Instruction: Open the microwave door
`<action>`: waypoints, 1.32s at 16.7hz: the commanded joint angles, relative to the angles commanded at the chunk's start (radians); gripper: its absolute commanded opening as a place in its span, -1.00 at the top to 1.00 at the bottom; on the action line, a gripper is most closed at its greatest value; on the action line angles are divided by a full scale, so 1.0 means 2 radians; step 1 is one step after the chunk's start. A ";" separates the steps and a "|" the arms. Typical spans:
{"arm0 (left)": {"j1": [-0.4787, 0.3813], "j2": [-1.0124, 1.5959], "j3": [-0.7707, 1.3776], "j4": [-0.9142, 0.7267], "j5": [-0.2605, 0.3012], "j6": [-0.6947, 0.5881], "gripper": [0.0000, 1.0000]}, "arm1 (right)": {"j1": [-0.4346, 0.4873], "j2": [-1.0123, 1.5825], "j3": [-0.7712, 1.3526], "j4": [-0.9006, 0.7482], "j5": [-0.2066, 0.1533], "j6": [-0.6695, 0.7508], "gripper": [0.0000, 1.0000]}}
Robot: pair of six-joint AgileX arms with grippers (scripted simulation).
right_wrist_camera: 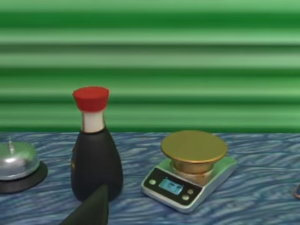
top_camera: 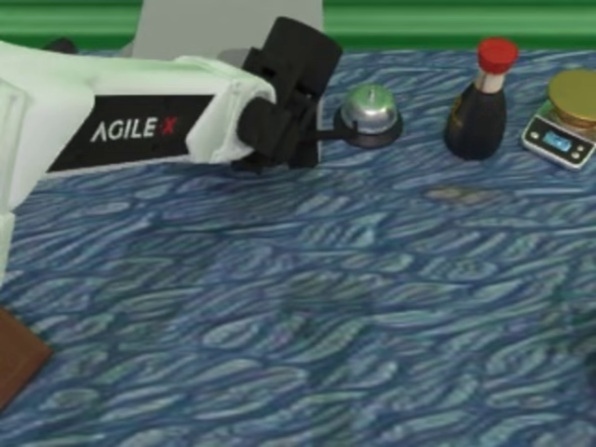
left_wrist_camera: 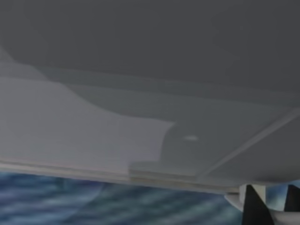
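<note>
The tabletop [top_camera: 307, 307], patterned in blue waves, carried everything; the microwave [top_camera: 228, 26] stood at its far edge toward the left, only a pale grey slab of it showing above the arm, the rest cut off by the frame; the left wrist view was filled with flat grey panels, probably the microwave door [left_wrist_camera: 154, 117] seen close, though no handle could be made out. The left arm [top_camera: 121, 116] reached across to it, likely to work the door, and its dark left tool [top_camera: 289, 98] lay against the grey body; whether it was clenched or released I could not tell. A soy sauce bottle [top_camera: 477, 102], a digital scale [top_camera: 562, 126] and a call bell [top_camera: 370, 114] stood along the far side, apart from the job. The right tool [right_wrist_camera: 93, 211] showed only a dark tip; its state could not be told either.
</note>
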 joint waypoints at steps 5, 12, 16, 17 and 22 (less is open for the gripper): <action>0.000 0.000 0.000 0.000 0.000 0.000 1.00 | 0.000 0.000 0.000 0.000 0.000 0.000 -1.00; 0.000 0.000 0.000 0.000 0.000 0.000 1.00 | 0.000 0.000 0.000 0.000 0.000 0.000 -1.00; 0.000 0.000 0.000 0.000 0.000 0.000 1.00 | 0.000 0.000 0.000 0.000 0.000 0.000 -1.00; 0.000 0.000 0.000 0.000 0.000 0.000 1.00 | 0.000 0.000 0.000 0.000 0.000 0.000 -1.00; -0.002 0.001 -0.006 0.002 0.006 0.002 1.00 | 0.000 0.000 0.000 0.000 0.000 0.000 -1.00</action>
